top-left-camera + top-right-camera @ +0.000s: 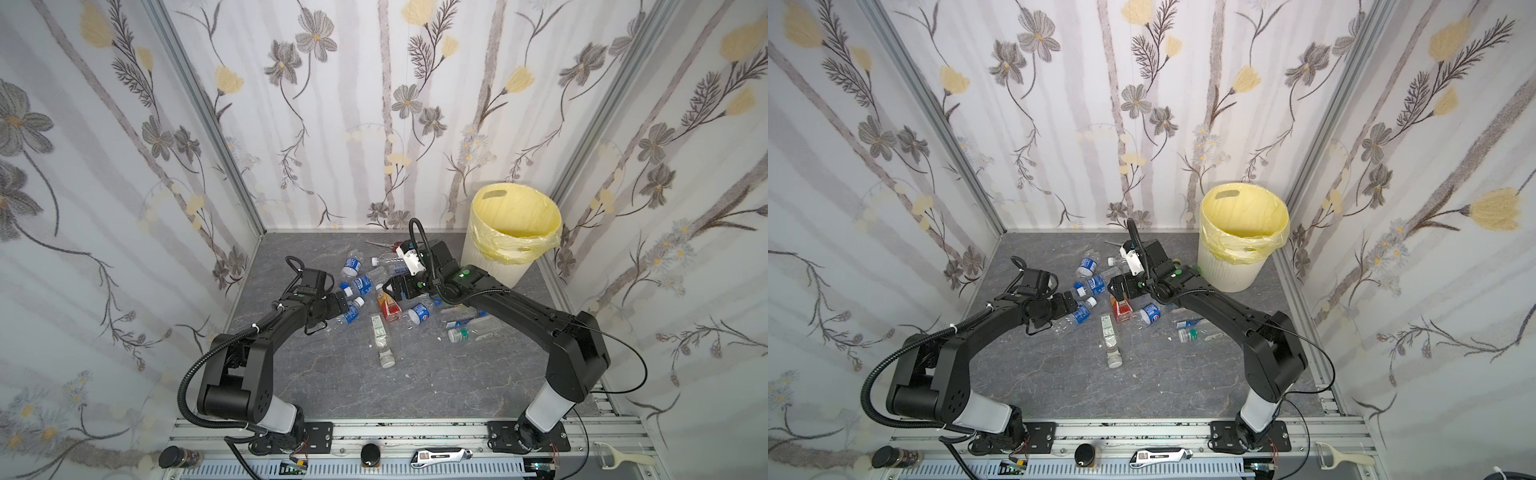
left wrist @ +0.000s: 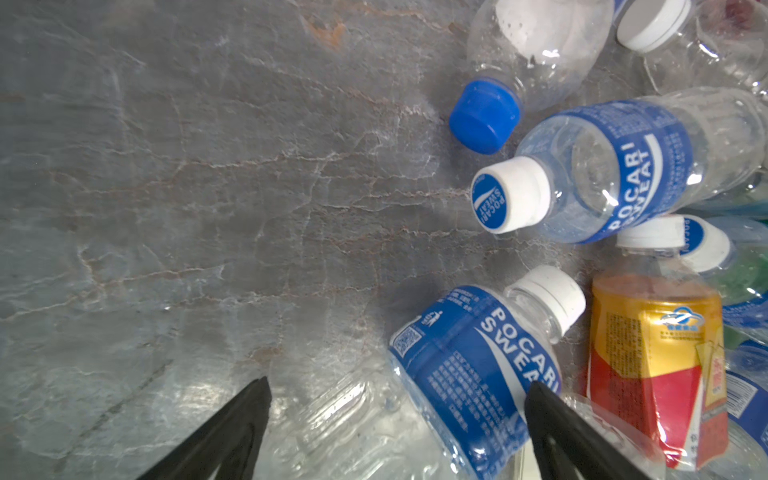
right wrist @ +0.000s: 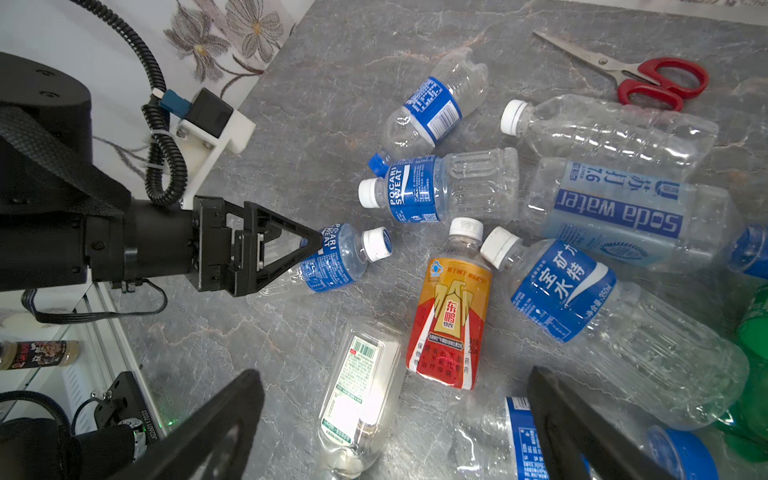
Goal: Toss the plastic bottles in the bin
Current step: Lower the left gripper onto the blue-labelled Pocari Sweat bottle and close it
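Many bottles point(image 1: 360, 286) lie scattered mid-frame on the grey marbled table point(image 1: 436, 382), the bin point(image 1: 517, 272) upper right against flowered walls point(image 1: 332, 124). Left gripper point(image 2: 401, 386) gapes around a blue-labelled bottle point(image 2: 469, 365); right gripper point(image 3: 395, 374) gapes, empty.

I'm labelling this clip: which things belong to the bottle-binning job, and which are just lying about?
Job: bottles, bin.
Lying about: scissors, peeler, jar, silver tool.
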You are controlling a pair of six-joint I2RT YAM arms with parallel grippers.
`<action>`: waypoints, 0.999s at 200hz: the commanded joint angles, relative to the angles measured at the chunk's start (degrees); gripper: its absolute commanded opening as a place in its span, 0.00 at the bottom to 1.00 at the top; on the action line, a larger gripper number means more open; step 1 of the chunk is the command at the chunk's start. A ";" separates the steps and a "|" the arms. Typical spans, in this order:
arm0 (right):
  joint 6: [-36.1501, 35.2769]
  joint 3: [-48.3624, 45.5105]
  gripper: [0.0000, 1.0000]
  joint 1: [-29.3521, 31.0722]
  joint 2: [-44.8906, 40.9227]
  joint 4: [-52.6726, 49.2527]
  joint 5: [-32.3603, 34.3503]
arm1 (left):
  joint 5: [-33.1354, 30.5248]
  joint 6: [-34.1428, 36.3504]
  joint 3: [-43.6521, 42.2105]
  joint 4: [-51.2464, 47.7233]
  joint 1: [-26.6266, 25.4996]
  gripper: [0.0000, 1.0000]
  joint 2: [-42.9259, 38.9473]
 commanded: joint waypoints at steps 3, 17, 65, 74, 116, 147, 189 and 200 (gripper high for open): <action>0.03 1.36 1.00 -0.01 0.99 -0.52 -0.02 | 0.96 0.21 -0.95 -3.08 0.05 0.95 -0.56; 0.36 1.94 1.00 0.01 1.45 -0.81 -0.31 | 1.57 0.16 -1.11 -3.28 0.00 0.95 -1.28; 1.05 2.41 1.00 0.00 2.09 -1.19 -0.87 | 3.72 0.40 -1.56 -4.25 -0.09 0.94 -3.66; 1.08 2.48 1.00 0.00 2.24 -1.23 -0.96 | 3.96 0.48 -1.58 -4.52 -0.08 0.93 -3.72; 1.30 2.59 1.00 -0.02 2.03 -1.41 -0.85 | 5.46 0.59 -2.19 -4.97 -0.72 0.90 -3.46; 1.29 2.62 1.00 -0.08 2.04 -1.57 -1.05 | 6.09 0.43 -2.73 -5.25 -1.96 0.89 -4.38; 1.47 2.26 1.00 -0.08 2.38 -1.83 -1.94 | 6.17 0.34 -4.23 -5.39 -4.05 0.85 -4.39; 1.48 2.03 1.00 -0.08 2.36 -1.85 -1.82 | 6.28 0.26 -4.46 -5.42 -4.68 0.85 -4.38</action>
